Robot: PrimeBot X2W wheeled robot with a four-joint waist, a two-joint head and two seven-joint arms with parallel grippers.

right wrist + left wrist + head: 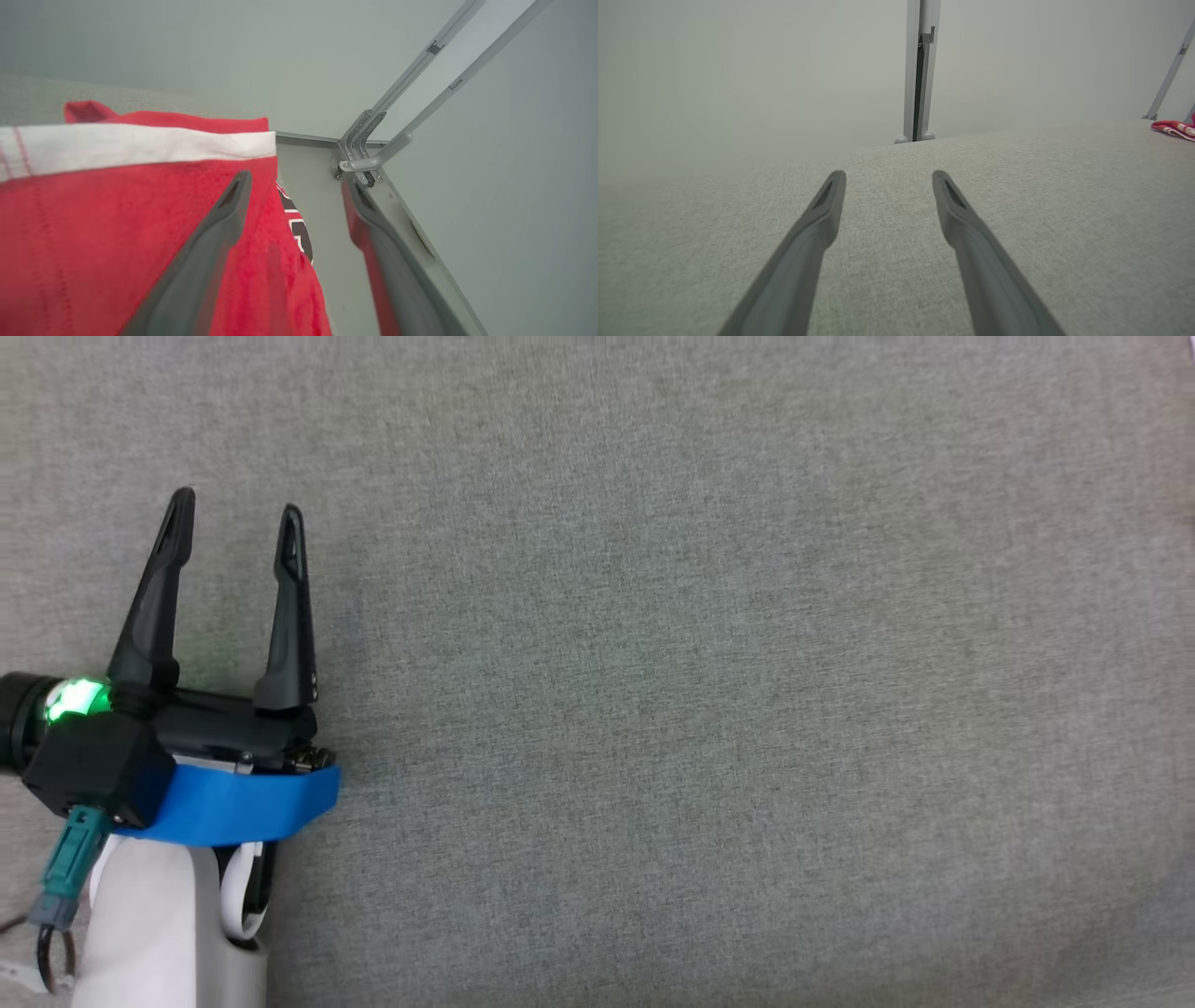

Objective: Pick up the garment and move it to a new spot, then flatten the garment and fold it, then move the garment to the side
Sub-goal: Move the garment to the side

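Note:
The garment (93, 210) is red with a white band, and it lies folded on the grey table close to a corner. My right gripper (295, 179) stands open over its edge, the left finger above the red cloth and the right finger above the bare table rim. In the left wrist view a small part of the garment (1174, 128) shows at the table's far right edge. My left gripper (238, 504) is open and empty above bare grey cloth at the left of the head view, and its fingers (831, 210) point toward the table's far edge.
The table (700, 663) is covered in grey fabric. A grey metal post (920, 70) rises behind its far edge. Slanted metal struts with a bracket (369, 158) meet at the corner beside the garment. Pale walls stand behind.

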